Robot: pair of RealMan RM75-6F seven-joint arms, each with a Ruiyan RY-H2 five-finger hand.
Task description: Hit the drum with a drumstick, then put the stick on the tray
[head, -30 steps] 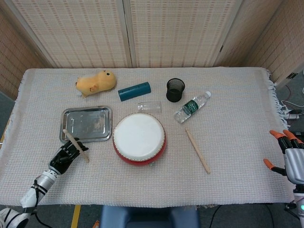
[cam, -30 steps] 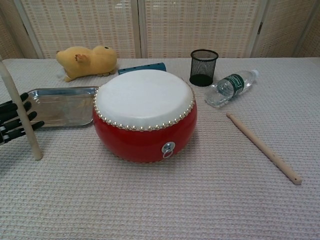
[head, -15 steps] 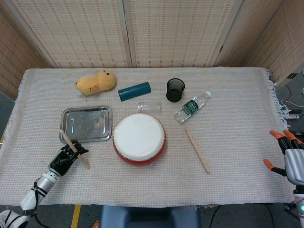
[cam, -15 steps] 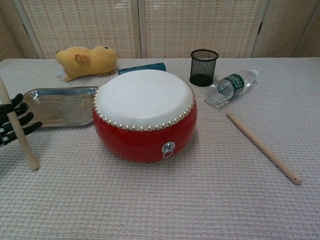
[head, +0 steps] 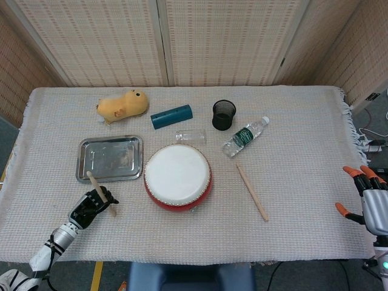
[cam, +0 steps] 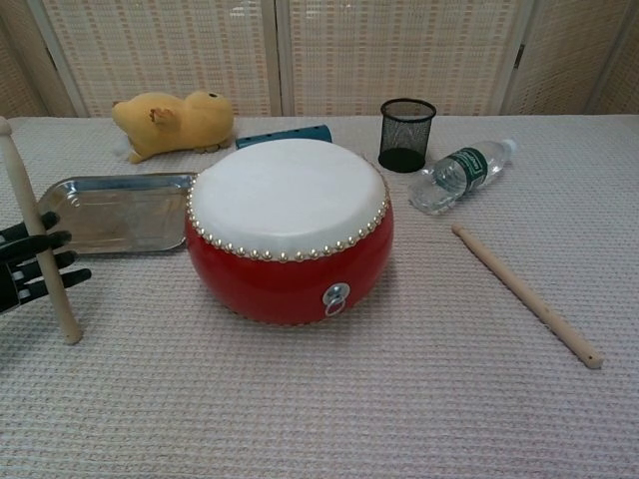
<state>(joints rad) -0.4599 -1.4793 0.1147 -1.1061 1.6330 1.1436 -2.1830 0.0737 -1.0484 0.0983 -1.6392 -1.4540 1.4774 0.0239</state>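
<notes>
The red drum with a white skin sits mid-table. My black left hand grips a wooden drumstick left of the drum and just in front of the steel tray; the stick stands steeply, its lower tip near the cloth. A second drumstick lies on the cloth to the drum's right. At the far right edge of the head view my right hand hangs off the table with its fingers spread and nothing in it.
A yellow plush toy, a blue cylinder, a clear glass, a black mesh cup and a water bottle are behind the drum. A woven cloth covers the table.
My left hand has drawn back toward the table's front edge with the drumstick, away from the tray. The right hand has stayed put.
</notes>
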